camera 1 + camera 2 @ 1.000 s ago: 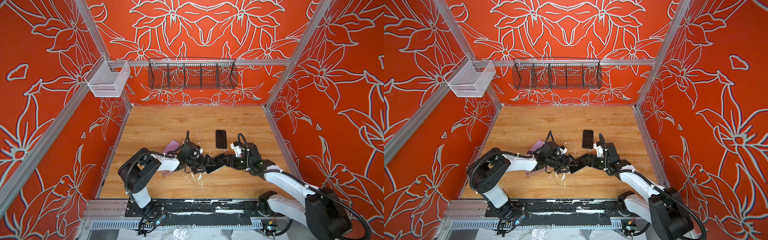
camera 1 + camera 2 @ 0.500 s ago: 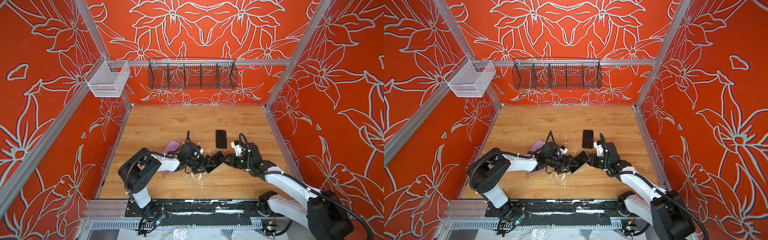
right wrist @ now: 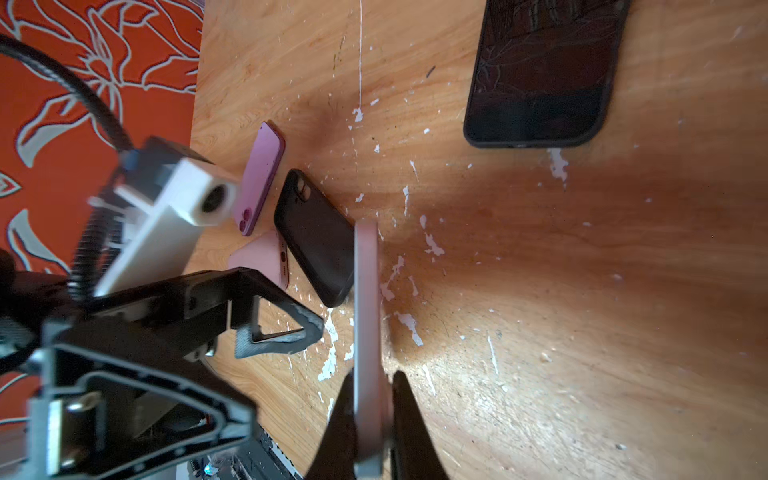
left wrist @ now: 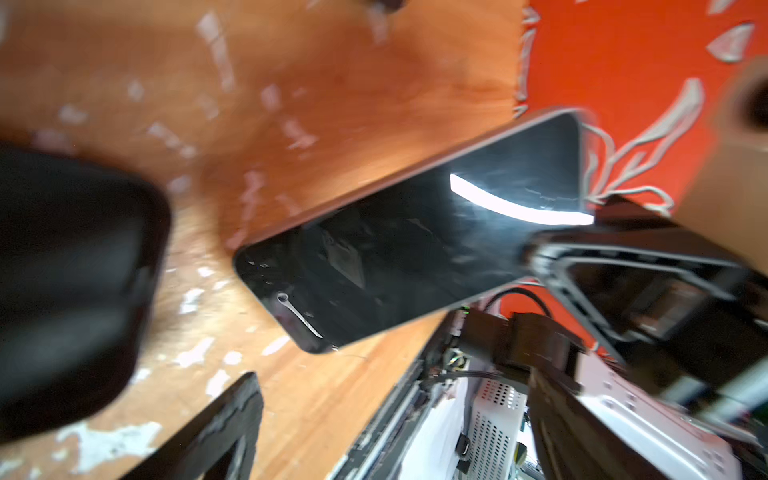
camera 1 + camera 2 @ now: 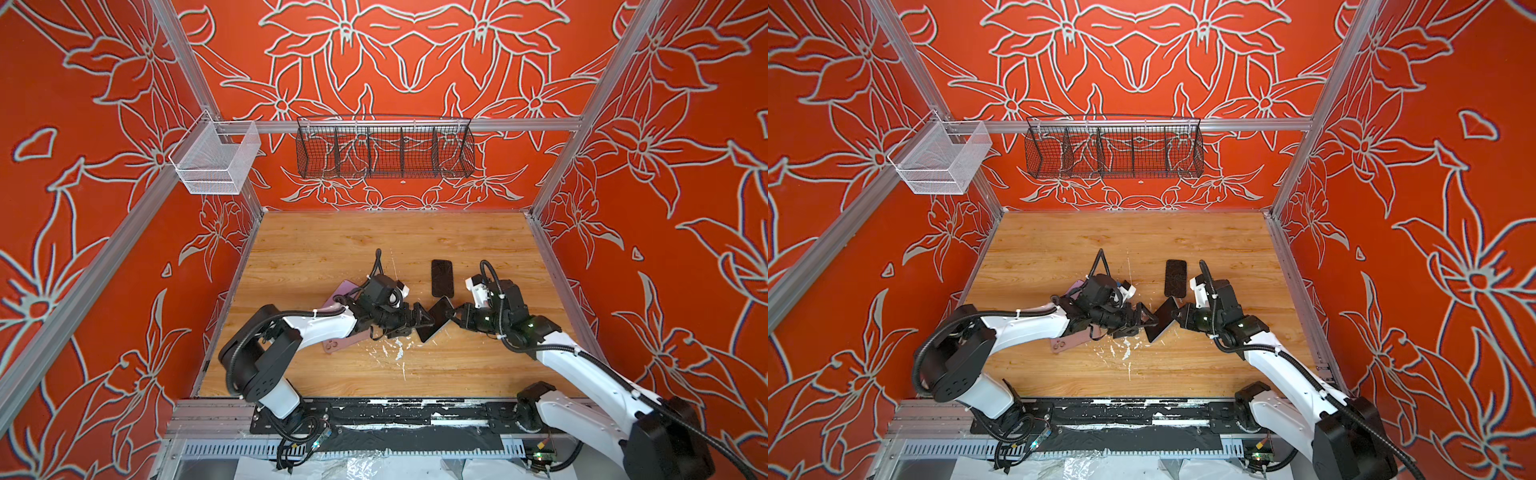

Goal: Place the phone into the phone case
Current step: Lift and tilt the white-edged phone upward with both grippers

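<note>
A phone (image 5: 434, 320) (image 5: 1160, 320) with a dark screen and pinkish edge stands tilted on its edge above the wooden table. My right gripper (image 5: 455, 312) (image 3: 374, 376) is shut on its end; the right wrist view shows it edge-on between both fingers (image 3: 407, 415). My left gripper (image 5: 415, 324) (image 4: 386, 428) is open just left of the phone, not touching it; the screen (image 4: 415, 241) fills the left wrist view. A pink phone case (image 5: 332, 344) (image 3: 262, 257) and a black case (image 3: 316, 237) lie by the left arm.
A purple phone (image 5: 343, 291) (image 3: 259, 178) lies beside the cases. A black-cased phone with a cracked screen (image 5: 441, 277) (image 3: 540, 75) lies flat behind the grippers. White flecks mark the table (image 5: 395, 232). A wire basket (image 5: 384, 151) and a white bin (image 5: 216, 162) hang on the walls.
My right gripper's jaws have closed onto the phone's end, and the phone has tipped up a little higher. The left gripper has stayed open and moved up a little.
</note>
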Controlling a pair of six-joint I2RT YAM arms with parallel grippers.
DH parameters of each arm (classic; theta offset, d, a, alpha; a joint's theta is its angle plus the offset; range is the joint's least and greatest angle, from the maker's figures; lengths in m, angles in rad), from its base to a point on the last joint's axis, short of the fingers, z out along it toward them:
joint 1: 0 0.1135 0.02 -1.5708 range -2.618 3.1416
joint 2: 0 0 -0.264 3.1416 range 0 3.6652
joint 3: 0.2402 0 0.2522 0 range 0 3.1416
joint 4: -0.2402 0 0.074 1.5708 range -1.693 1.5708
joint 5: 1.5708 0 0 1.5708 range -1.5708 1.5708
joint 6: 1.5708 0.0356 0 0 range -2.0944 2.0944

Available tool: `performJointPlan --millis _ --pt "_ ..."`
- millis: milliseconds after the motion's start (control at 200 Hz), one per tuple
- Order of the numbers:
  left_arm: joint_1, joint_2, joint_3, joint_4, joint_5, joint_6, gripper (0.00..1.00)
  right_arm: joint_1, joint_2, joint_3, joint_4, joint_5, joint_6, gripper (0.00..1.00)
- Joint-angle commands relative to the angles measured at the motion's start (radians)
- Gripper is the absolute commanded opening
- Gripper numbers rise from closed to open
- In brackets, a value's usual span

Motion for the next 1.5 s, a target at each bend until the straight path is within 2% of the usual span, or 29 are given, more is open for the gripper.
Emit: performJointPlan --millis 0,90,295,520,731,936,1206,1496 --pt "0.041 -0.126 0.075 -0.168 -0.057 0.128 0.97 0.003 -0.030 0.118 -0.131 0.030 -0.069 0.00" --pt "0.093 -0.192 0.120 -0.275 -0.051 0.208 0.97 0.002 -0.007 0.197 -0.188 -0.017 -0.098 0.00" --pt "0.208 -0.254 0.197 -0.467 -0.016 0.361 0.97 0.002 0.099 0.328 -0.268 -0.211 -0.166 0.00" --pt "0.224 -0.268 0.188 -0.479 0.045 0.391 0.97 0.001 0.155 0.352 -0.197 -0.401 -0.169 0.00" --pt "0.224 -0.251 0.156 -0.405 0.182 0.381 0.99 -0.001 0.208 0.370 -0.179 -0.538 -0.190 0.00" --pt "0.224 -0.220 0.153 -0.350 0.294 0.350 0.94 0.000 0.230 0.379 -0.179 -0.594 -0.205 0.00" --pt "0.224 -0.213 0.103 -0.282 0.390 0.308 0.84 -0.012 0.251 0.376 -0.152 -0.629 -0.200 0.00" --pt "0.224 -0.191 0.094 -0.233 0.427 0.285 0.62 -0.019 0.321 0.376 -0.020 -0.702 -0.140 0.00"
